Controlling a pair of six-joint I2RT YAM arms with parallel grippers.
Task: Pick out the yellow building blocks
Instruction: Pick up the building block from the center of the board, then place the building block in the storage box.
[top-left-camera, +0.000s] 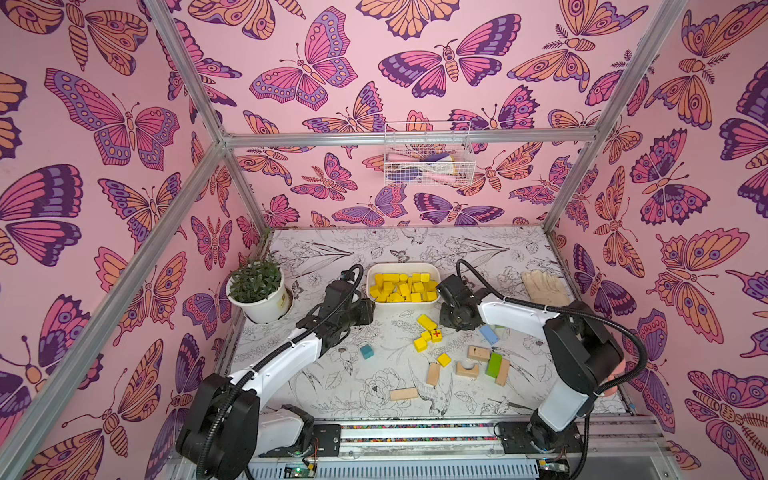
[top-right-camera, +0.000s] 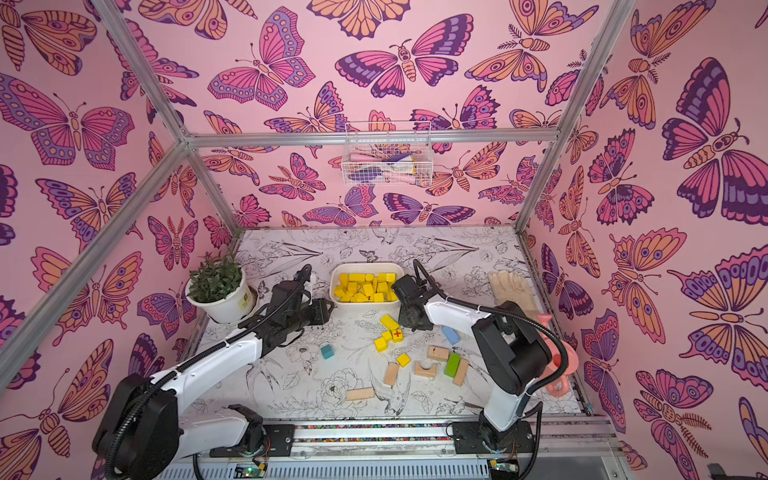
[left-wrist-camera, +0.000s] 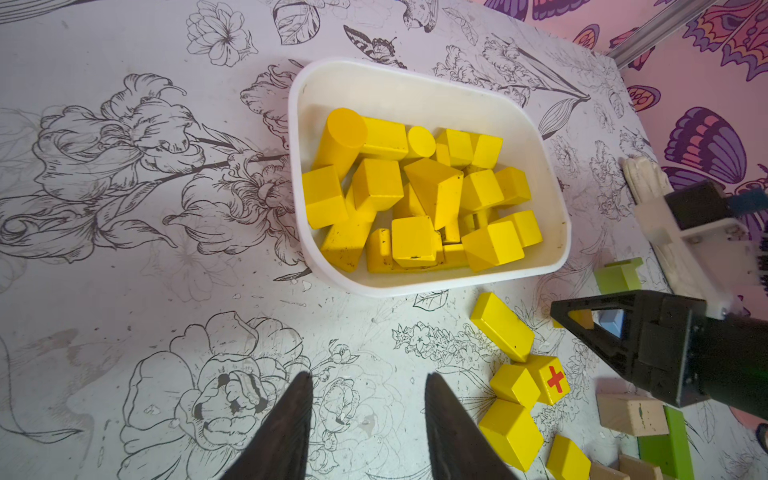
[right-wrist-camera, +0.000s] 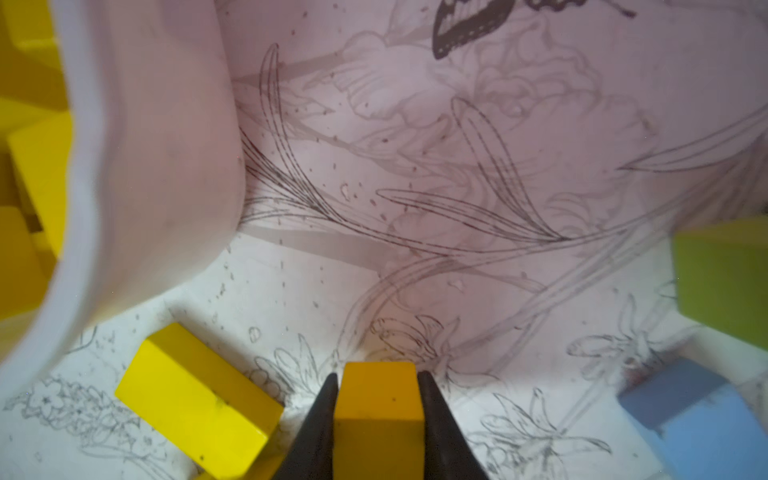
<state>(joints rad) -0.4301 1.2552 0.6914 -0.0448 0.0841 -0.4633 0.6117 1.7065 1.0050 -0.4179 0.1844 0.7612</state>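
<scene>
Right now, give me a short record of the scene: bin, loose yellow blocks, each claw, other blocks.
bin: white bin, holds many yellow blocks
loose yellow: five on the table, including the red-cross cube
left claw: open, empty
right claw: shut on a yellow block
other blocks: tan, green, blue, teal, loose on the table

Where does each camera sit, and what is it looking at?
Top views: high in front, looking down over the table toward the back wall; left arm and right arm show.
Left wrist: above the table, facing the white bin; open left gripper shows.
Right wrist: near the table; right gripper shut on a yellow block.
Shared: both wrist views show the yellow bar.
</scene>
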